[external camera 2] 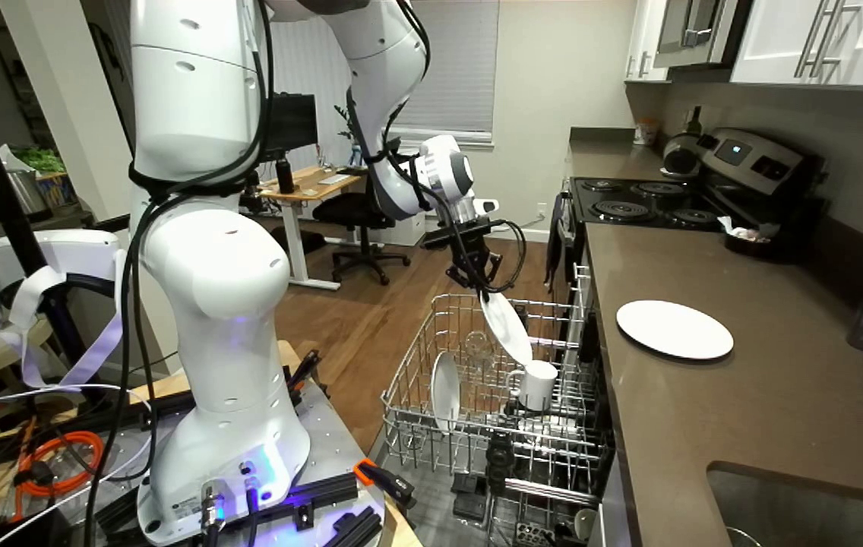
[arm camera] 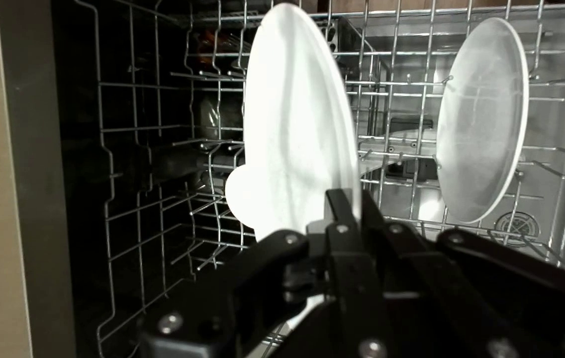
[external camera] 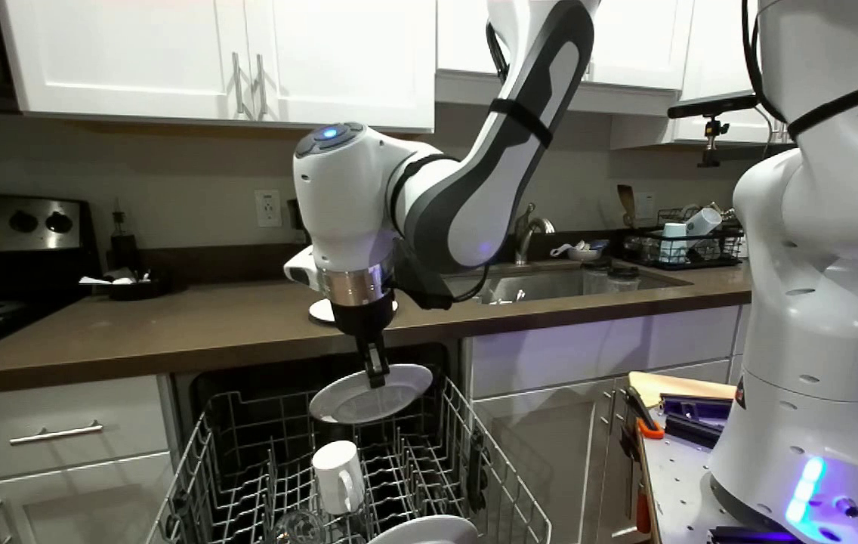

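My gripper (arm camera: pixel 354 196) is shut on the rim of a white plate (arm camera: pixel 292 109), one finger on each face. In an exterior view the held plate (external camera: pixel 399 394) hangs tilted over the dishwasher rack (external camera: pixel 501 455). A white mug (external camera 2: pixel 539 386) stands in the rack close to the plate's lower edge; whether they touch I cannot tell. In the wrist view the mug (arm camera: pixel 238 196) is partly hidden behind the plate. Another plate (arm camera: pixel 484 119) leans on edge in the rack, apart from the held one. A clear glass (external camera: pixel 299 527) is also in the rack.
A white plate (external camera 2: pixel 674 329) lies on the brown counter (external camera 2: pixel 773 425) beside the dishwasher. The stove (external camera 2: pixel 644 203) is at the counter's far end. A sink (external camera: pixel 550 284) and black dish rack (external camera: pixel 689 253) sit at the other side. Tools lie by the robot's base (external camera: pixel 807 453).
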`<state>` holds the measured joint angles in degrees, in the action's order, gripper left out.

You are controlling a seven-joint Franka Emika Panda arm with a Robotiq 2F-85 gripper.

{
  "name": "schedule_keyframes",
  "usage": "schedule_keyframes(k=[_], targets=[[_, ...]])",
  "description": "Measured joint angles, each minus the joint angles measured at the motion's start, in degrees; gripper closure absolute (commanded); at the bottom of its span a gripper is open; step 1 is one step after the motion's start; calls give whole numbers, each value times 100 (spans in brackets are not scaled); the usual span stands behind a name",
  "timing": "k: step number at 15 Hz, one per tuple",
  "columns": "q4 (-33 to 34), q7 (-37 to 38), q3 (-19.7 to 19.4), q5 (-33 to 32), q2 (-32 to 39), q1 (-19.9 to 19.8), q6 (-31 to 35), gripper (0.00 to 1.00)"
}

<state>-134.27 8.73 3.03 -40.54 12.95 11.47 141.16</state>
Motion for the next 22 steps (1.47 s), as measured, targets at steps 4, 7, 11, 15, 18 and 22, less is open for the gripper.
schedule_keyframes(k=[4, 7, 11, 15, 18, 22], targets=[[-1, 1, 1, -4, 47, -1, 6, 94], [14, 11, 0, -189, 88, 7, -52, 94], [196, 99, 6, -655, 85, 50, -460, 94], [433, 211, 86, -1086, 52, 88, -959, 94], [591, 300, 163, -1389, 38, 89, -1258, 94], [771, 317, 270, -1647, 26, 90, -1649, 94]])
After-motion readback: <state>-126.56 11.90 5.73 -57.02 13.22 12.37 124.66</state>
